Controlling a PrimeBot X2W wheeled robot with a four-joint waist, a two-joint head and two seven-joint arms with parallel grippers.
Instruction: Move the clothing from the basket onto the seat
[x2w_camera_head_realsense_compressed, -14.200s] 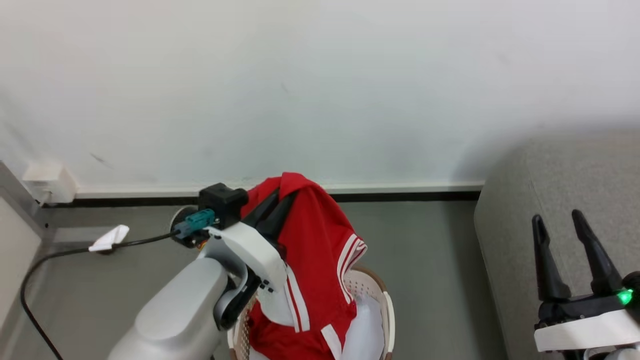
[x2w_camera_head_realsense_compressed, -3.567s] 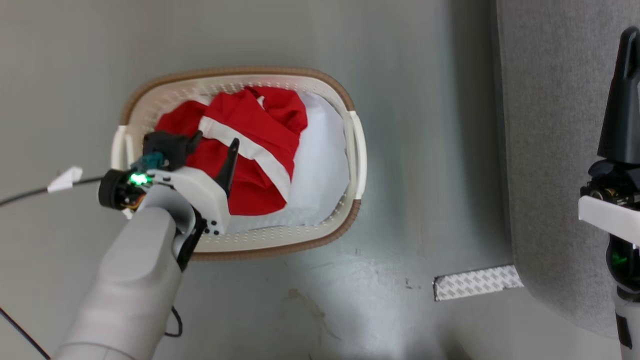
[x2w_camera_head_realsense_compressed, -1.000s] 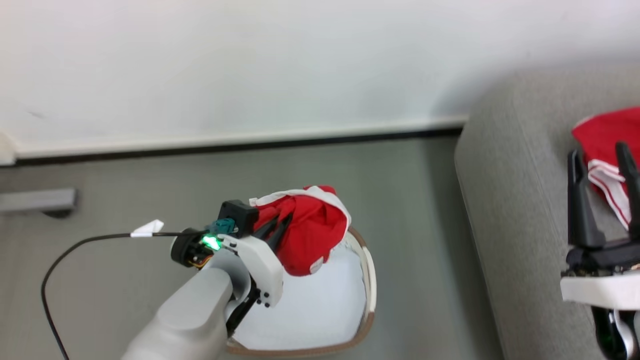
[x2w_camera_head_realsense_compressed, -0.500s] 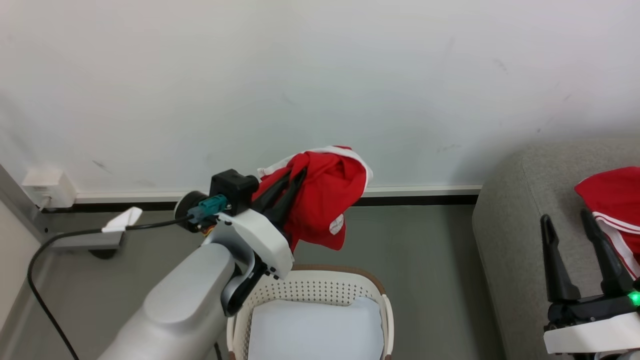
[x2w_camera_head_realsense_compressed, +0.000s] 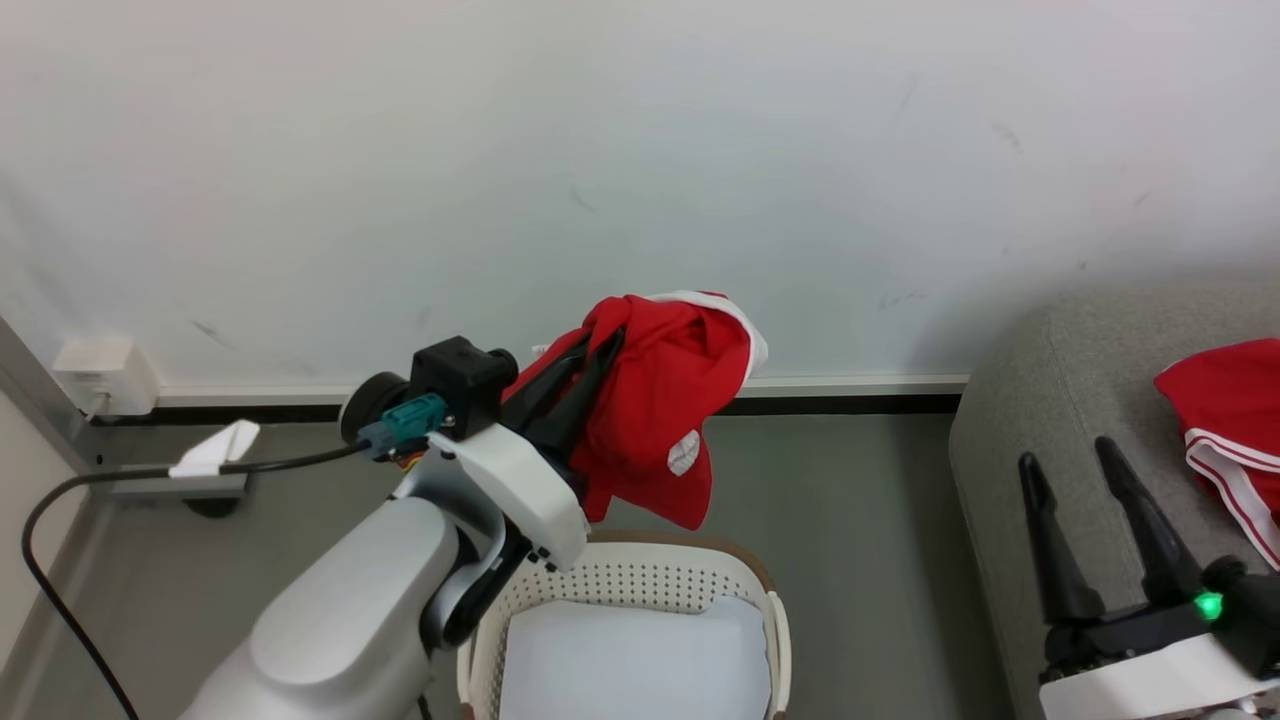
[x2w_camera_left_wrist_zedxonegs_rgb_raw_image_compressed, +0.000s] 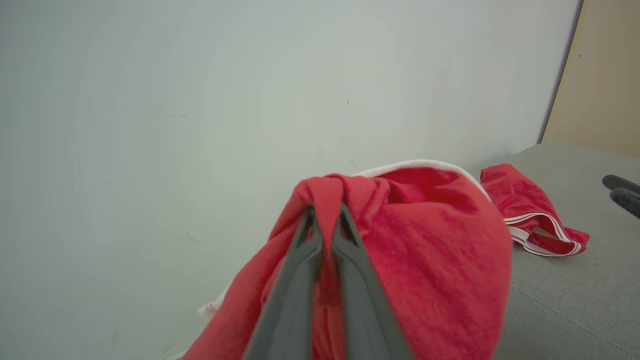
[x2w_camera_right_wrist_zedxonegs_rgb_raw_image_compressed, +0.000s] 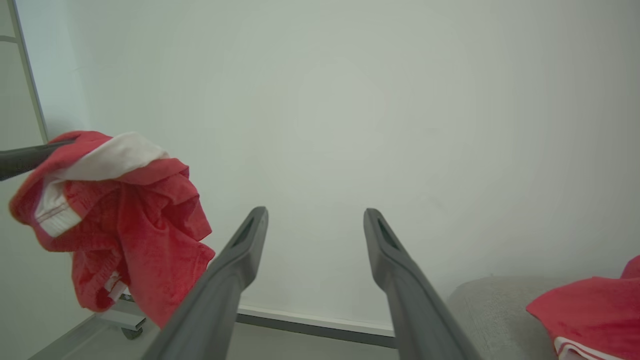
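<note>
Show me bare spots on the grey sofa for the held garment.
The large grey fabric sofa is bare between its rounded left edge and the red white-trimmed garment lying on it. Crowded: around that garment and the open right end effector.

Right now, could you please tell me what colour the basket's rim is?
Brown rim on a cream basket; the head view shows it best.

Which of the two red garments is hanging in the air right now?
The bunched garment clamped in the left gripper, hanging above the basket. The other garment lies on the grey sofa.
</note>
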